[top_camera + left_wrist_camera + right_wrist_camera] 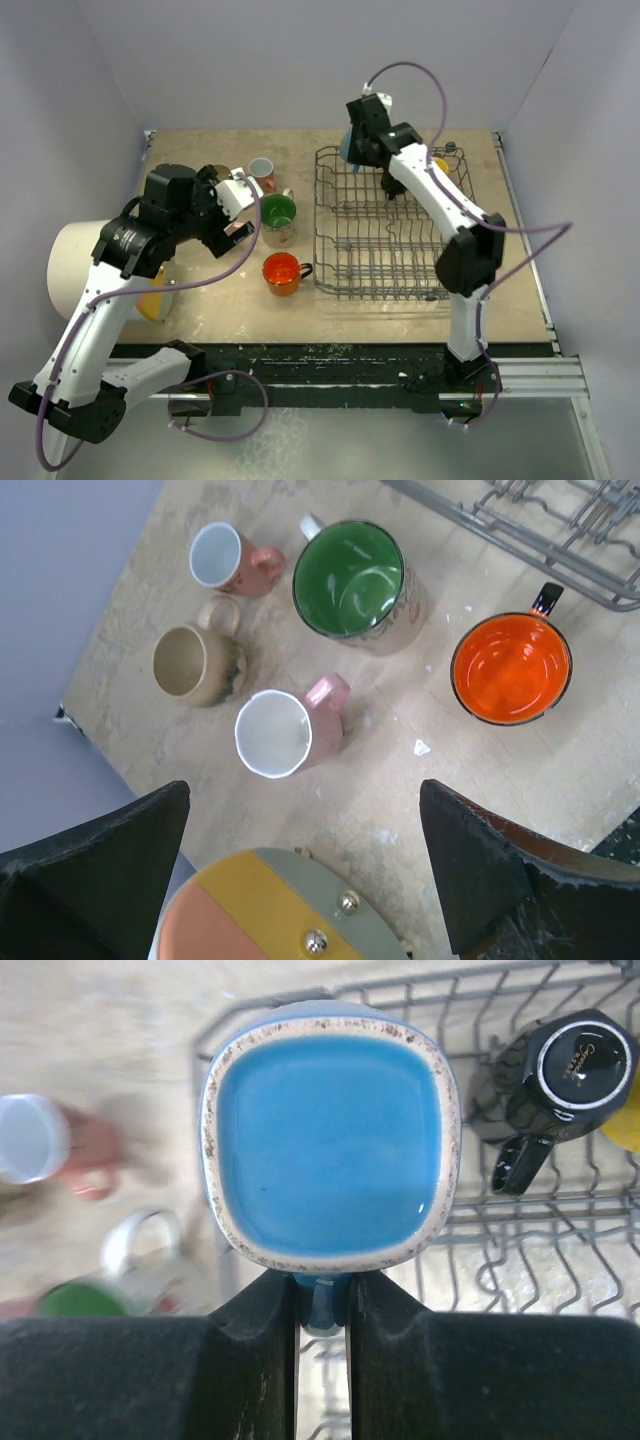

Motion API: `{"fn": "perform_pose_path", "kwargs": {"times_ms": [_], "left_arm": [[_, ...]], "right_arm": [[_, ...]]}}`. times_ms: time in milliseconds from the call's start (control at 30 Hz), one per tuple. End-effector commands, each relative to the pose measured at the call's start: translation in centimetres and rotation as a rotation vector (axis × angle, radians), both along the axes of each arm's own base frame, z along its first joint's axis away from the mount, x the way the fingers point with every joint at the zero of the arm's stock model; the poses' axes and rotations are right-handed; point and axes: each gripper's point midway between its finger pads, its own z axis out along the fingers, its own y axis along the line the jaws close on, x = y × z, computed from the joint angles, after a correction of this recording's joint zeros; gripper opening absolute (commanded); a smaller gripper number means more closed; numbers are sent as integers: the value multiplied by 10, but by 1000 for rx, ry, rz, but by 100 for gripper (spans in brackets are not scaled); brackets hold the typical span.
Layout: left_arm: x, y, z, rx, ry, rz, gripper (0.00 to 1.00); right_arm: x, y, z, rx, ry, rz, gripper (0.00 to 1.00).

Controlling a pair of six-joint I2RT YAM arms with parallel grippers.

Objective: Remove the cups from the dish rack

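Note:
My right gripper point(320, 1300) is shut on the handle of the blue mug point(330, 1140) and holds it upside down above the far left corner of the dark wire dish rack point(390, 270); it also shows in the top view point(352, 150). A black mug point(560, 1075) and a yellow mug point(625, 1125) lie in the rack's far end. My left gripper point(305, 810) is open and empty above the table. Below it stand the pink mug point(285, 730), tan mug point(195, 663), salmon mug point(225, 558), cream mug with green inside point(355, 580) and orange mug point(512, 668).
A big cream cylinder point(75, 265) lies at the table's left; its striped orange and yellow face point(270, 910) sits right under my left gripper. The rack's near corner point(540, 530) borders the group of mugs. White walls close in the table's left, back and right.

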Motion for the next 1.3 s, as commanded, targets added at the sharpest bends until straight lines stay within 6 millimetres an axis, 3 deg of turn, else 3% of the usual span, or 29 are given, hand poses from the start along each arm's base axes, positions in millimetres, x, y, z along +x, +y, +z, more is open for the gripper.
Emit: {"fn": "perform_pose_path", "kwargs": {"times_ms": [0, 300, 500, 733, 967, 1133, 1267], "left_arm": [[10, -16, 18, -48, -122, -94, 99], [3, -41, 22, -95, -170, -264, 99], [-10, -56, 49, -174, -212, -351, 99], [-27, -69, 58, -245, -188, -430, 100], [-47, -79, 77, -312, -213, -522, 96], [-60, -82, 97, -354, -255, -566, 80], [-75, -84, 126, -419, -325, -595, 62]], "right_arm": [[-53, 25, 104, 266, -121, 113, 0], [-197, 88, 149, 854, 5, 488, 0], [-259, 101, 167, 1143, 66, 605, 0], [-300, 114, 172, 1353, 123, 666, 0], [-328, 133, 193, 1541, 132, 751, 0], [-353, 140, 220, 1710, 95, 812, 0], [-370, 145, 243, 1840, 46, 842, 0]]}}
